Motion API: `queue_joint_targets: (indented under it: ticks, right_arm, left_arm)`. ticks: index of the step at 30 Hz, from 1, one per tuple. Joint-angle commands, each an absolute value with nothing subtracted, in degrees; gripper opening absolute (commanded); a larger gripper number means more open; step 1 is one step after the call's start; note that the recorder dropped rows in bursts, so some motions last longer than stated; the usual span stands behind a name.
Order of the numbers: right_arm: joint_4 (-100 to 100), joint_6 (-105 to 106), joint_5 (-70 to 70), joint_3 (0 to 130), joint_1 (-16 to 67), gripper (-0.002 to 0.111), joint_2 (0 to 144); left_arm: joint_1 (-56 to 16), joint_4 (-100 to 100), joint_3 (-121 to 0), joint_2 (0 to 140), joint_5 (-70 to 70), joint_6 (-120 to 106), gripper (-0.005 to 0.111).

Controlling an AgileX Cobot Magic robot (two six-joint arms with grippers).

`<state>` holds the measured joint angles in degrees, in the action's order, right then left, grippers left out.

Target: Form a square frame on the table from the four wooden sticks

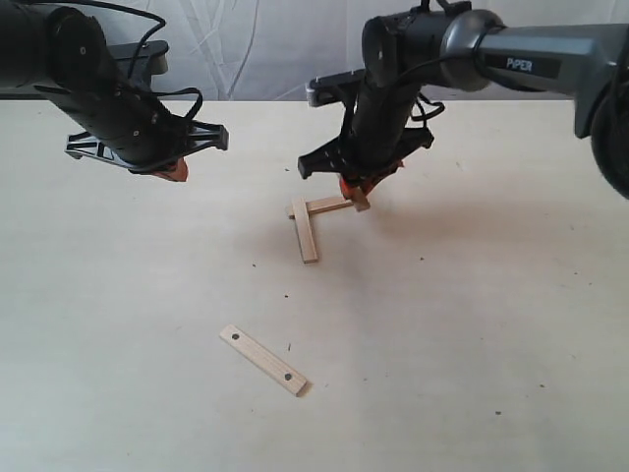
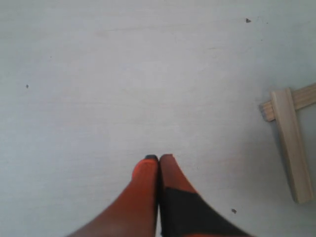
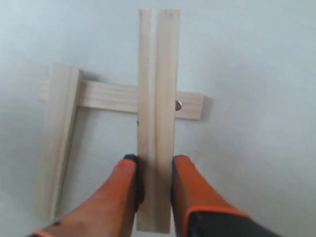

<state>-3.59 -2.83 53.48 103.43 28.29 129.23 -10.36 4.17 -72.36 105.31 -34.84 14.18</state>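
My right gripper point(image 1: 356, 193) is shut on a light-wood stick point(image 3: 158, 94), with one orange finger point(image 3: 190, 190) on either side of it. The held stick crosses over the end of a flat stick point(image 3: 106, 96) lying on the table point(image 1: 472, 324), beside a small dark hole. Whether the two touch I cannot tell. A third stick point(image 3: 55, 143) overlaps that flat stick's other end, making an L point(image 1: 309, 224). The fourth stick point(image 1: 262, 360), with a dark hole near each end, lies alone nearer the front. My left gripper point(image 1: 175, 169) hovers shut and empty at the left.
The left wrist view shows its shut gripper point(image 2: 158, 158) over bare tabletop, with the corner of the L point(image 2: 289, 133) off to one side. Tiny dark specks dot the table. A pale backdrop point(image 1: 256, 39) rises behind the table's far edge.
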Motion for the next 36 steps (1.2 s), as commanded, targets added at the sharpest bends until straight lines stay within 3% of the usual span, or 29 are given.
queue_joint_targets:
  ticks: [1, 18, 26, 36]
  right_arm:
    - [-3.5, -7.3, 57.4, 103.7, 28.0, 0.0, 125.3]
    - [-4.5, -7.6, 47.4, 93.8, 28.0, 0.001, 128.1]
    - [-4.8, -7.6, 47.0, 93.8, 28.0, 0.031, 129.5]
    - [-4.5, -7.6, 48.3, 95.6, 28.0, 0.04, 125.9]
  left_arm:
    - [-10.3, 4.0, -72.2, 104.7, -34.5, 14.2, 0.0]
    - [-10.3, 4.3, -72.2, 104.7, -34.3, 14.2, 0.0]
    - [-10.3, 4.3, -72.2, 104.7, -34.2, 14.2, 0.0]
    - [-10.3, 4.3, -72.2, 104.7, -34.3, 14.1, 0.0]
